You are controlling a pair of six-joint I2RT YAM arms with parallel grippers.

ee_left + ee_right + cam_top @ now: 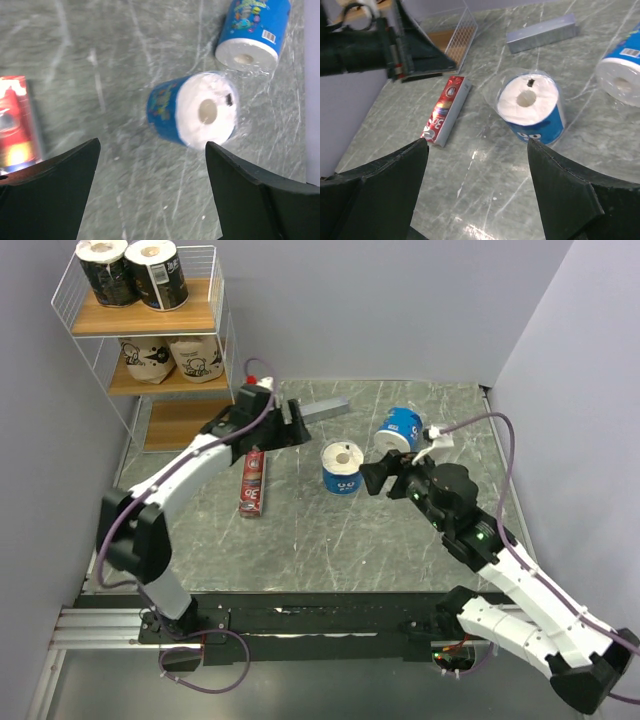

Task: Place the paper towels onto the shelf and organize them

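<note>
Closest in, both claws are spread wide with nothing in them: your left gripper [295,425] hangs over the far middle of the table [300,550], and your right gripper [368,478] sits higher, facing a roll. In the far left corner stands the one shelf [215,300], with three wooden boards. Two black rolls [105,270] stand on its top board and two tan rolls [148,358] on the middle one. Two more, blue-and-white, are on the table (six rolls all told): the upright roll [342,468] between your claws, and the tipped roll [402,428] just beyond the right gripper. One red box [253,483] lies flat, left of the upright roll. One grey bar [322,408] lies farther back.
</note>
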